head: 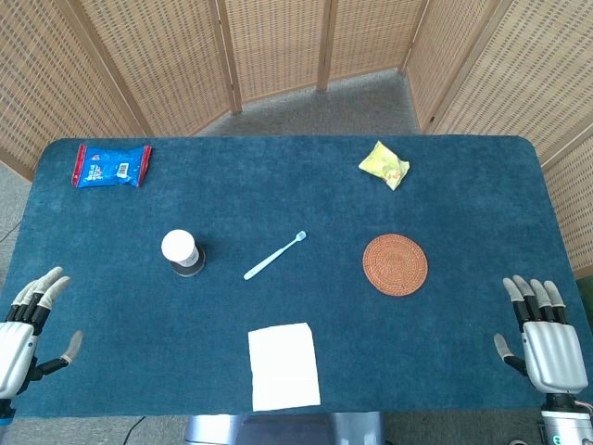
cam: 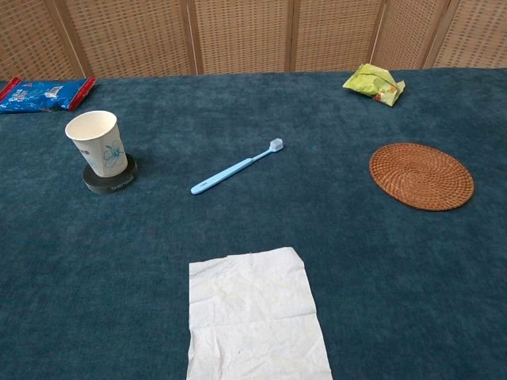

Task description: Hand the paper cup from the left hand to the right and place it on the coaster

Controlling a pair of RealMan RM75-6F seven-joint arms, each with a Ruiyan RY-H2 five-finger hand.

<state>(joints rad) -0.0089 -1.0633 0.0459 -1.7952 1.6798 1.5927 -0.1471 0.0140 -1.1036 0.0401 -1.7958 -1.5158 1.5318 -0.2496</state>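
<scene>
The surface (cam: 444, 261) is deep teal-blue; the paper cup (cam: 98, 143) is white with a pale blue flower print, on a black disc (cam: 111, 178); the coaster (cam: 421, 176) is woven rust-brown; the toothbrush (cam: 235, 167) is light blue; the tissue (cam: 255, 317) is white; at upper left of the frame a blue-and-red packet (head: 112, 165); at upper right a yellow-green one (head: 384, 164); the hands (head: 553, 348) are silver-grey.

- The worktop (head: 482, 352), covered in dark blue cloth, is carrying everything listed here.
- A light blue toothbrush (head: 274, 256) is lying near its middle, set at a slant.
- A black round base (cam: 111, 179) is sitting to the left of the toothbrush, bearing an upright paper cup (cam: 98, 142).
- A woven brown coaster (head: 395, 264) is lying to the right of the toothbrush, well apart from it.
- A white paper sheet (head: 283, 366) is lying nearer the robot than the toothbrush.
- A blue snack packet (head: 112, 166) is resting far left of the toothbrush, towards the back.
- A yellow-green packet (head: 384, 165) is resting behind the toothbrush, to its right.
</scene>
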